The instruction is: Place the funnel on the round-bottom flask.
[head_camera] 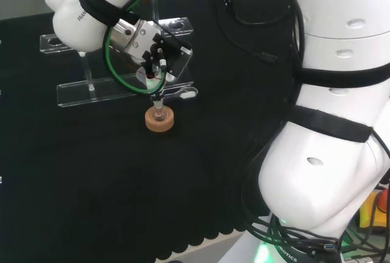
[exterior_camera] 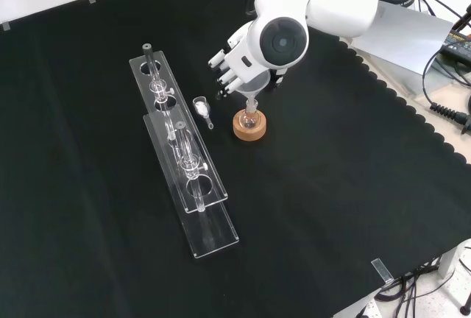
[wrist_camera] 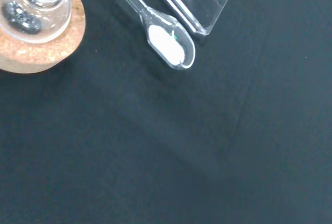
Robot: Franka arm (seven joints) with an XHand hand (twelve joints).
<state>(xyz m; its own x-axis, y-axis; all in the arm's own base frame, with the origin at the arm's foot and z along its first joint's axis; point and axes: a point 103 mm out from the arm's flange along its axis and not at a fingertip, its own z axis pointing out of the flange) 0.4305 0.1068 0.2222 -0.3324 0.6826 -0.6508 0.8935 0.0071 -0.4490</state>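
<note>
Nearest in the front view, the clear rack [exterior_camera: 193, 178] runs along the black cloth [exterior_camera: 331, 207] from near its middle toward the far left, with a few glass tubes standing in its holes. Just beyond its middle lies a small clear scoop [exterior_camera: 201, 107] holding white powder (the wrist view shows the powder plainly in its bowl [wrist_camera: 168, 43], beside the rack's corner [wrist_camera: 207, 6]).

Next, to the right of the scoop in the front view, a cork ring [exterior_camera: 249, 127] sits on the cloth with the small flask [exterior_camera: 249, 118] on it. In the wrist view a dark bit lies inside the flask [wrist_camera: 31, 11], which rests in the ring [wrist_camera: 46, 47].

Directly over the flask the clear funnel [exterior_camera: 255, 86] sits with its stem pointing down into the flask's neck. Farther back, the hand [exterior_camera: 234, 59] has its fingers spread by the funnel's rim, partly behind the arm's round grey cap. From the head view the hand [head_camera: 159, 53] stands above the ring [head_camera: 159, 120], the stem reaching down toward it.
</note>
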